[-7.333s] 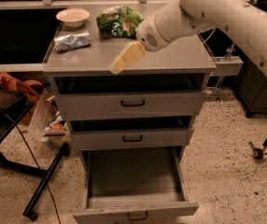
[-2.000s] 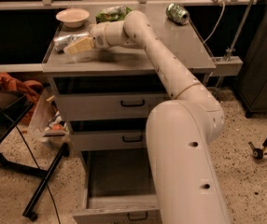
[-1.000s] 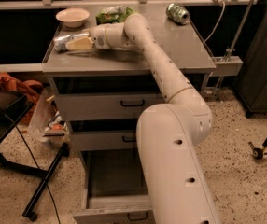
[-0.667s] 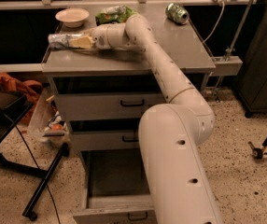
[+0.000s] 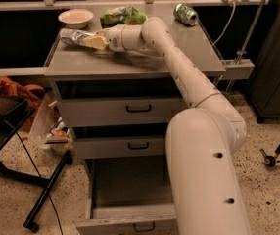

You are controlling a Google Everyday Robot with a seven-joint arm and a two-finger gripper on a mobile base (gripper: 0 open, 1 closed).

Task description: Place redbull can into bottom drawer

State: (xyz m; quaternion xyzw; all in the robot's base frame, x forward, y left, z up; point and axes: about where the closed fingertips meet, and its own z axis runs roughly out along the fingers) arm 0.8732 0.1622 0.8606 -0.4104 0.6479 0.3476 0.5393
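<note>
The gripper [image 5: 93,40] reached over the left rear of the cabinet top [image 5: 145,58], its fingers clamped on one end of the redbull can [image 5: 73,35]. The can lay sideways near the white bowl [image 5: 75,17] (whether it touched the surface could not be told). Below, the bottom drawer [image 5: 130,187] stood pulled open. A green can [image 5: 185,13] lay far right.

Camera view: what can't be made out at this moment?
redbull can: its right end is hidden inside the gripper, at the back left of the cabinet top.
bottom drawer: right side hidden behind the arm; front panel cut by the lower edge.
Whether the can touches the cabinet top: cannot tell.
</note>
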